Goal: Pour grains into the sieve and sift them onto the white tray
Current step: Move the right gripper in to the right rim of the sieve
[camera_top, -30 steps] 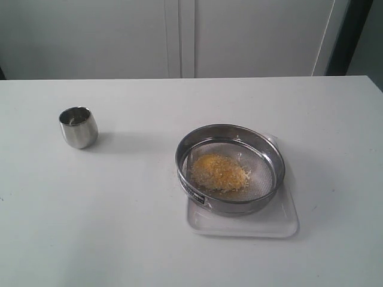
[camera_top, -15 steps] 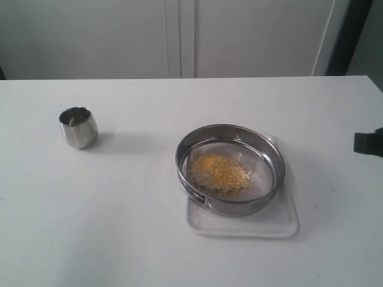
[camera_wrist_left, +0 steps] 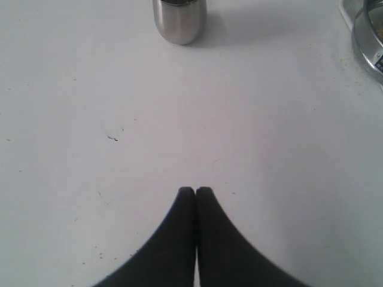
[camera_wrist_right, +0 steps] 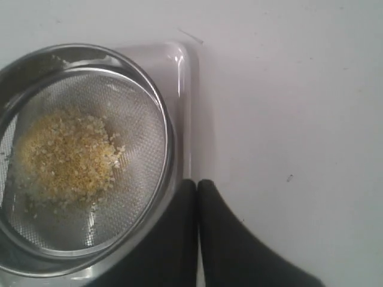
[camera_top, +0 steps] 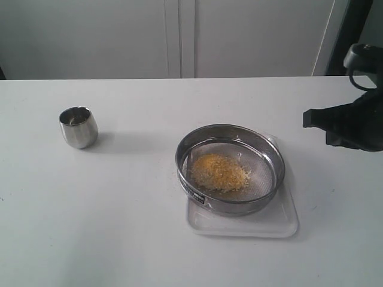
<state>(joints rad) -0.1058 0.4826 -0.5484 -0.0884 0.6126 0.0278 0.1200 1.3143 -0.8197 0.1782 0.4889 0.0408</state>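
Status: sieve [camera_top: 230, 168] sits on the white tray [camera_top: 281, 224], right of the table's [camera_top: 119, 239] middle. That stacking makes sense, since whatever drops through the mesh lands on the tray and not on the table. The sieve is pushed toward the tray's far-left side, so its rim hangs past the tray there, while a bare strip of tray shows along the near edge and right corner. The grains [camera_top: 219, 172] are one heap, yellow mixed with paler bits, on the mesh left of centre and not spread out. I read that as pour done, sift not started. I can't tell if anything has passed through yet because the mesh hides the tray below. The steel cup [camera_top: 78, 127] stands upright on the left half of the table, toward the far edge and well apart from the sieve. It's parked clear of the work zone, and I can't make out its contents. The right gripper [camera_top: 307, 118] hangs in the air between the sieve and the table's right edge. Its fingers are pressed flat together and hold nothing, and the wrist view puts the tips just beside the tray's right edge. It's likely staging for the sieve rim and would have to open first. The left gripper [camera_wrist_left: 195, 191] is also fully closed and empty, over bare table with the cup ahead of it, so it looks idle. One risk is that shaking walks the sieve further off the far-left side and the fines miss the tray.
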